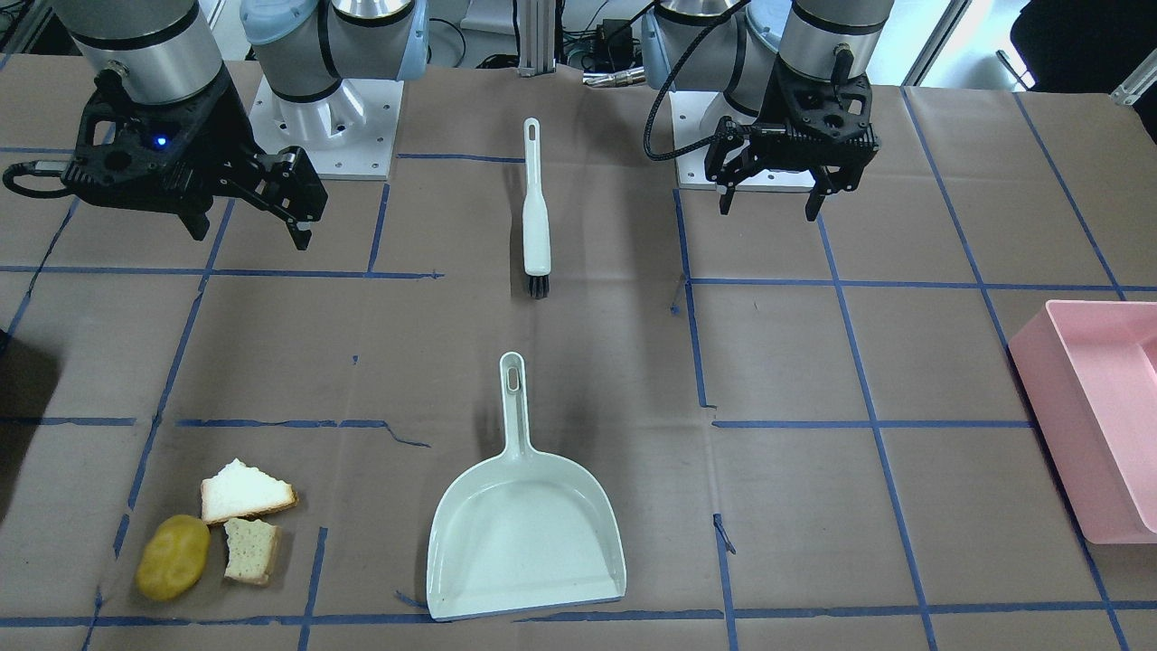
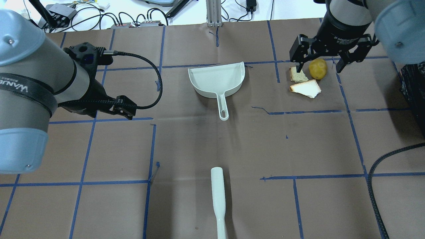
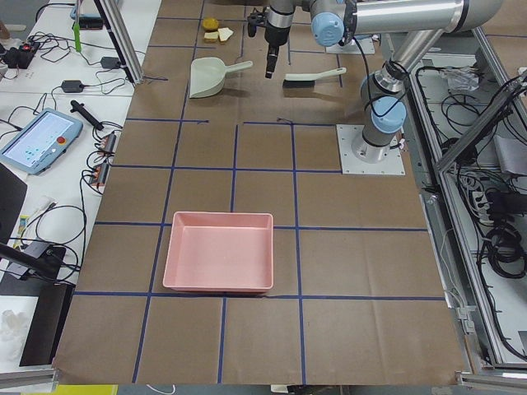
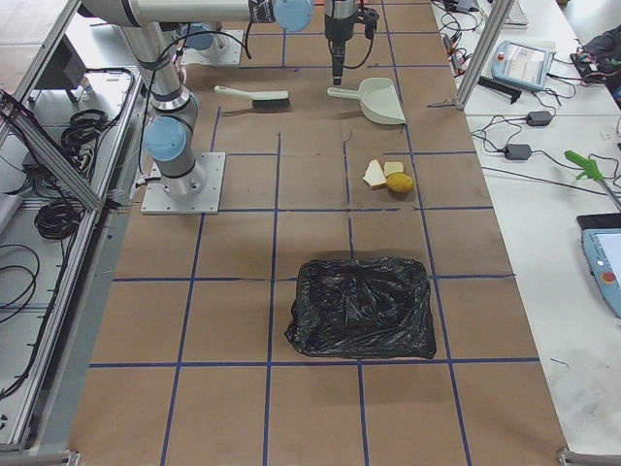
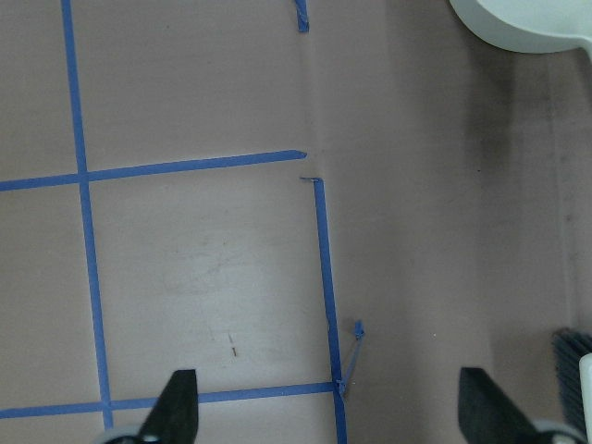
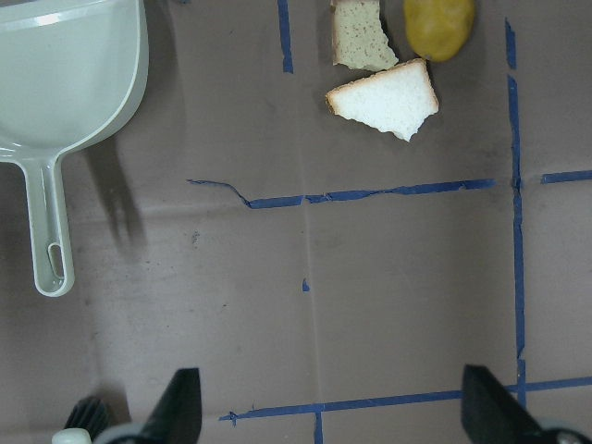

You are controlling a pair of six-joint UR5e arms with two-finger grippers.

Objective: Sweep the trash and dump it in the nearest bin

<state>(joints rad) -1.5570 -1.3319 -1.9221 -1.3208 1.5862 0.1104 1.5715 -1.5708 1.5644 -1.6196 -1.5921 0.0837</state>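
Sweeping has not begun: the left tool (image 1: 768,210) and right tool (image 1: 246,233) hang spread and empty. The two torn white bread pieces (image 1: 246,491) and yellow lumpy potato-like oval (image 1: 172,556) lie clustered on the brown-papered, blue-taped bench (image 1: 777,362), near the pale green plastic dustpan (image 1: 524,533). Next, I judge, comes taking up the white black-bristled brush (image 1: 536,212) and the pan; the black-bagged bin (image 4: 361,306) looks nearest. Cabled desks (image 4: 553,194) flank the bench.
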